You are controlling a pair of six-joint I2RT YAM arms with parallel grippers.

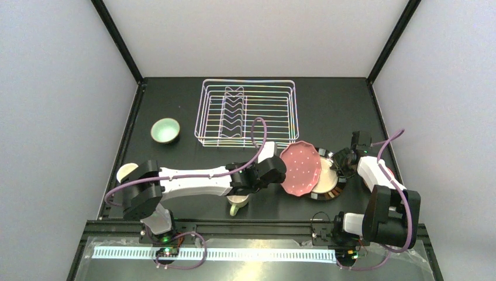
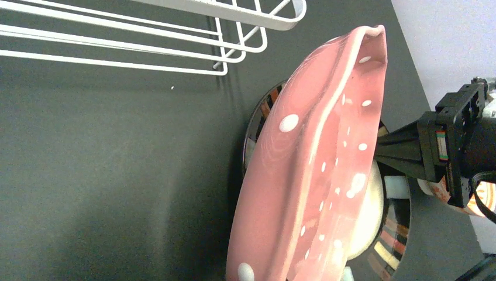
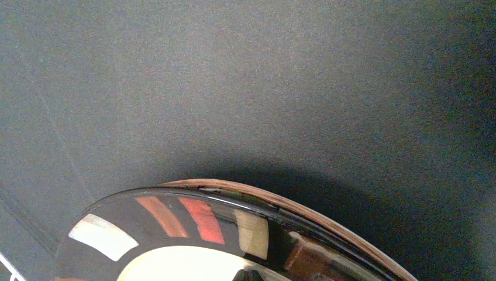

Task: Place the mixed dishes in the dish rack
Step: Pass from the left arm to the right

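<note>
The left arm's fingers (image 1: pixel 279 170) pinch the left rim of the pink white-dotted ceramic plate (image 1: pixel 301 168), tilted above the dark-rimmed plate (image 1: pixel 330 188); the white wire dish rack (image 1: pixel 245 81) lies just beyond, nearer this arm; the right arm's fingers (image 1: pixel 337 165) are pressed together, empty.

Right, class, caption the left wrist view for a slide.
Tilted pink dotted plate over the dark-rimmed plate, dish rack corner beyond.

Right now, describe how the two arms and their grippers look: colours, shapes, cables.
The left arm and right arm match: white rounded shells between bulky black joint housings, with a loose purple cable looping along each. The right gripper is a boxy black block with tapering black fingers. The left gripper shows black and white parts.
</note>
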